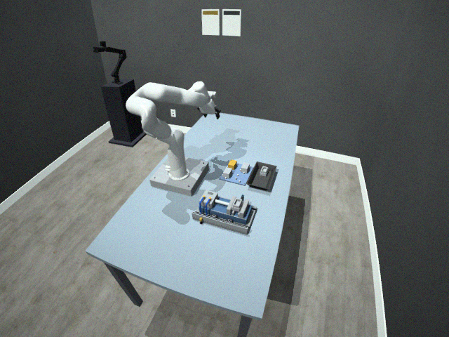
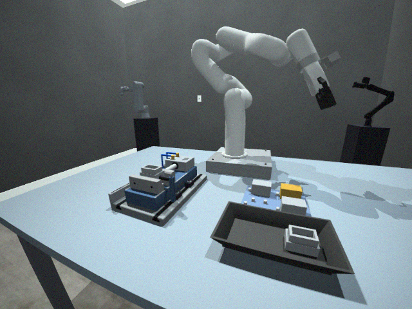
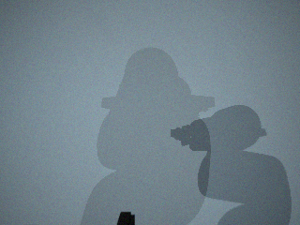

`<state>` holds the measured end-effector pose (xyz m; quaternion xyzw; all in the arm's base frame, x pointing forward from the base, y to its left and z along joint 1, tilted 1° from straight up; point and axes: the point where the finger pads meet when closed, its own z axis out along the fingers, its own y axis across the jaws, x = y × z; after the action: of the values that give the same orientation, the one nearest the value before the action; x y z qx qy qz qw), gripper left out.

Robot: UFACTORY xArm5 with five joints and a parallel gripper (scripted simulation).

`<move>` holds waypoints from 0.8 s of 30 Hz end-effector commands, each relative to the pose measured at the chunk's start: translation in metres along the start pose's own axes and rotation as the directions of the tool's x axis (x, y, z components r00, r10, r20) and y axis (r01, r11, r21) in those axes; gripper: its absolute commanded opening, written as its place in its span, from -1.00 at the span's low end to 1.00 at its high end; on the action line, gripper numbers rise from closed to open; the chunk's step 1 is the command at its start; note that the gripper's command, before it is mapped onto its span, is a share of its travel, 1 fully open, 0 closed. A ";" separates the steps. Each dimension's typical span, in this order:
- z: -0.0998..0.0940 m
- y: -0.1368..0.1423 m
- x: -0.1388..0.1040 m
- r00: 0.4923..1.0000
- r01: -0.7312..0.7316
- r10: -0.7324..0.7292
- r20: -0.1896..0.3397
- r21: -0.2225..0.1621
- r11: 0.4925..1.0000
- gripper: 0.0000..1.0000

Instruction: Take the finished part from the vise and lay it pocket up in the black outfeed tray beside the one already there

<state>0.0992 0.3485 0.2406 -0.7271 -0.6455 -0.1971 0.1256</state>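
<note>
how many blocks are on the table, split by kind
pocketed blocks: 2, one in the vise, one in the black tray
plain grey blocks: 2, on the blue plate
yellow block: 1
total: 5
</note>
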 end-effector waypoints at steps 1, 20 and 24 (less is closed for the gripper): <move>-0.001 0.000 0.002 1.000 0.000 0.000 -0.004 -0.001 1.000 1.00; -0.001 0.003 0.001 1.000 -0.013 0.013 -0.002 -0.004 1.000 1.00; 0.002 0.029 -0.001 0.991 -0.134 0.135 0.020 -0.034 0.990 1.00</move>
<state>0.1033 0.3478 0.2404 -0.7342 -0.6380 -0.1959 0.1246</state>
